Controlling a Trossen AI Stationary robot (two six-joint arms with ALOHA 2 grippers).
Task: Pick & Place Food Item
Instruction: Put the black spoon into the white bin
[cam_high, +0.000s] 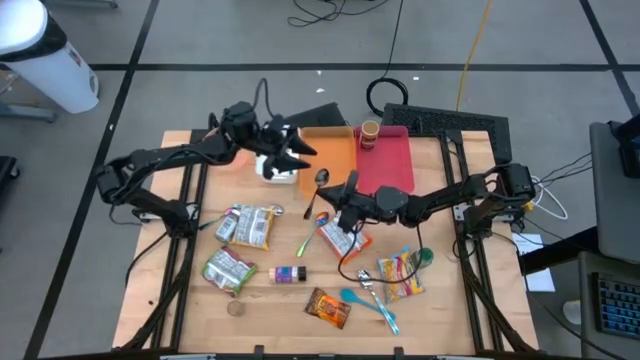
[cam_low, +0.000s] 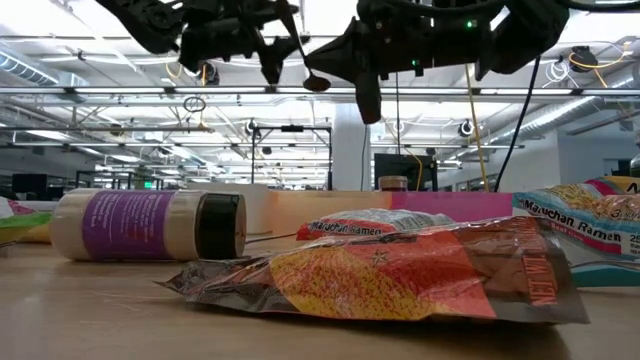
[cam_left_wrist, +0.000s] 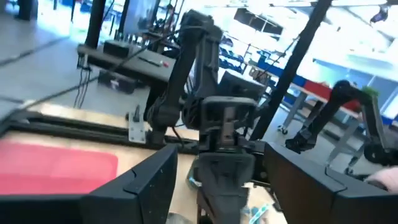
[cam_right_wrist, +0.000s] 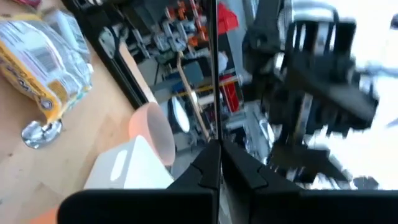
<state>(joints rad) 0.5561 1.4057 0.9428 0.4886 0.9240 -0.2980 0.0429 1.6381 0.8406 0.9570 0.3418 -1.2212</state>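
A metal spoon hangs in the air over the table's middle; in the low view its bowl shows high up between the two arms. My right gripper is shut on it, reaching in from the right. Just beyond the spoon, my left gripper stands open above a white container and touches nothing. Its two fingers are part open, clear of the right arm's gripper. Food packs lie below: a red-and-white ramen pack, a yellow ramen pack and a green pack. My right gripper pinches the spoon's handle close to the bowl between its two shut fingers. The fingers come level from the table's right and lie across the handle. The spoon is lifted clear, roughly level, bowl toward the far edge and handle end toward the near edge.
A red tray and an orange tray sit at the back with a brown cup. Nearer lie a purple-labelled bottle, an orange snack bag, a ramen pack and a teal spoon.
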